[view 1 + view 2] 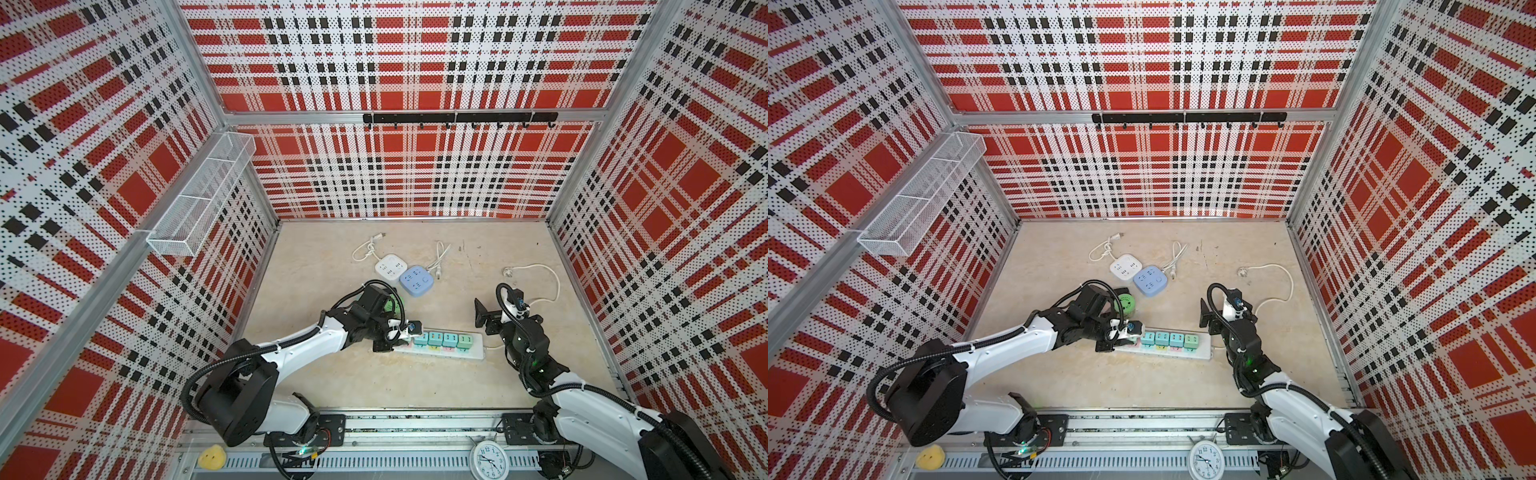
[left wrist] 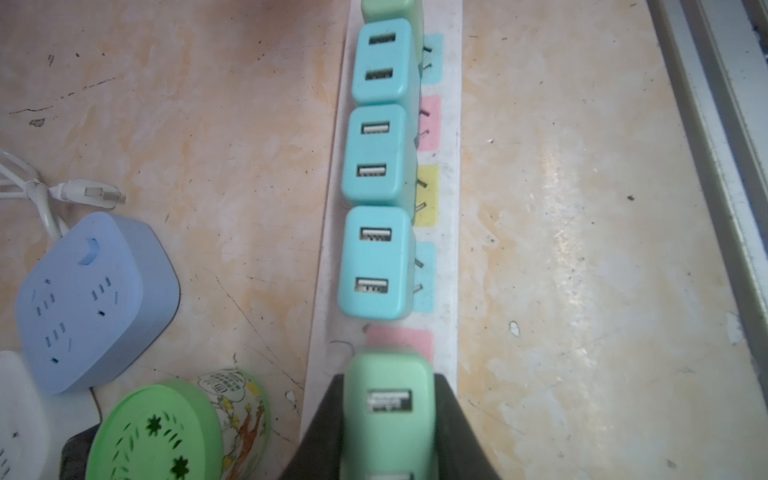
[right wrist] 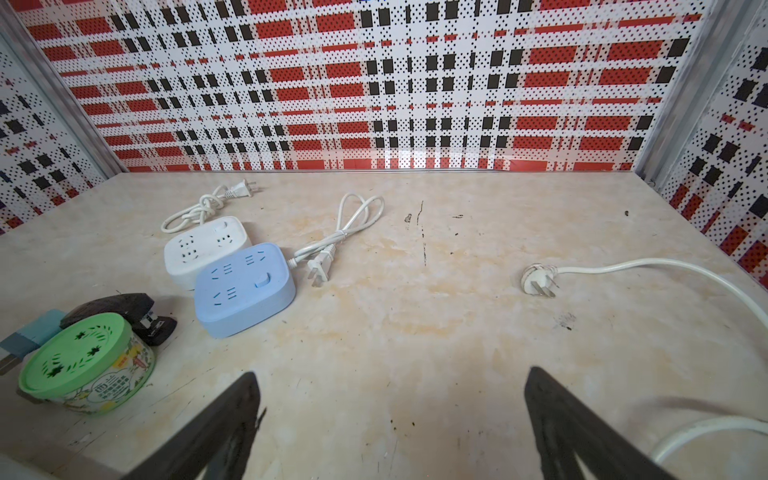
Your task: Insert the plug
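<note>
At the lower edge of both top views a metal rail (image 1: 415,426) runs along the front, with a white clock (image 1: 489,459) and a small yellow thing (image 1: 212,456) before it. Behind the rail lies the table (image 1: 374,386), a beige stone-like surface with dark scratches and stains. Around it stand perforated walls (image 1: 415,174) printed in red, white and black checks. A wire basket (image 1: 199,195) hangs at the middle left of the frame and a black hook rail (image 1: 459,118) at the upper centre. In the lower middle of the table lies the white power strip (image 1: 473,354), with four adapters (image 1: 435,339) standing in a row on it. The left gripper (image 2: 388,395) is at the strip's left end. Its black fingers (image 2: 324,432) are closed narrowly on the green plug (image 2: 388,419), one on each side. The plug stands at the pink socket mark (image 2: 401,338), just beside the first adapter; whether its pins are in, I cannot tell. Right of the strip, the right gripper (image 3: 392,378) hangs over bare table with jaws spread wide, and it holds nothing. Farther back, at the centre of the frame, are a green tin (image 3: 83,361), a black stapler (image 3: 124,311), a blue socket cube (image 1: 417,281) and a white socket cube (image 1: 390,266) just beside it. A white cable (image 1: 552,286) lies at the centre right.
</note>
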`<state>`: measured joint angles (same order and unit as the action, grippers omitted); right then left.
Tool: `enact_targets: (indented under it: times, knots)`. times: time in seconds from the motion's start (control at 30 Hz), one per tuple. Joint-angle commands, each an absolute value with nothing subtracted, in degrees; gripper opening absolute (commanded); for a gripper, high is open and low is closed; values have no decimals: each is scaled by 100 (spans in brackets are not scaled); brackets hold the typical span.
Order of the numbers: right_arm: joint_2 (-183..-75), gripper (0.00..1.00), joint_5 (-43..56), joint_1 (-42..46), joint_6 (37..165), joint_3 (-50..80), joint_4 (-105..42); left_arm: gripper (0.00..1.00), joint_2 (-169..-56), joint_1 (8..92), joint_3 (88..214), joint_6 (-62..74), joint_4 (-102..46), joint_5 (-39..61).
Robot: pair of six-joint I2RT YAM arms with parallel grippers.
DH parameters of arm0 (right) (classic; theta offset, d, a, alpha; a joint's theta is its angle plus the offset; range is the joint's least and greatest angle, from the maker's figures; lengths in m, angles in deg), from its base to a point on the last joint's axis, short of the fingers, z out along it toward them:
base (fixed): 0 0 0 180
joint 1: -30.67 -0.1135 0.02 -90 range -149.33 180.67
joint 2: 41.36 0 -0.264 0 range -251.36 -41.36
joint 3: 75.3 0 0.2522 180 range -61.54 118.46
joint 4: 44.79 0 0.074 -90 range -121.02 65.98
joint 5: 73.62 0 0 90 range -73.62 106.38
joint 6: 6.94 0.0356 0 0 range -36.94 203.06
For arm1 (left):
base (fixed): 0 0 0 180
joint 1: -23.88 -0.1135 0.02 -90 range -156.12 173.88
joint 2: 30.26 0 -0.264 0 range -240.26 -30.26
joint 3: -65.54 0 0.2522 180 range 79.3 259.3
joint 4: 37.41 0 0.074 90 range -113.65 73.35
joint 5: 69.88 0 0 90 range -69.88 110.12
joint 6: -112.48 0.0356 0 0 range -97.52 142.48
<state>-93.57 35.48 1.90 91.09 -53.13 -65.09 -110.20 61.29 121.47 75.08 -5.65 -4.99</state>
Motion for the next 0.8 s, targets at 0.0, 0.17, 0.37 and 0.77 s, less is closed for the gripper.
enact_targets:
  times: [0.0, 0.17, 0.37, 0.77]
  knots:
    - [-9258, 100, 3511, 224, 9134, -5317, -6759, 0, -11122, 6091, 12320, 7676, -663, -598]
    - [-9450, 100, 3490, 230, 9106, -5245, -6805, 0, -11315, 6116, 12529, 7732, -412, -613]
    - [-9328, 100, 3487, 235, 9122, -5288, -6775, 0, -11584, 6163, 12823, 7788, -117, -583]
    - [-9412, 100, 3463, 238, 9112, -5251, -6787, 0, -11424, 6176, 12714, 8123, 108, -822]
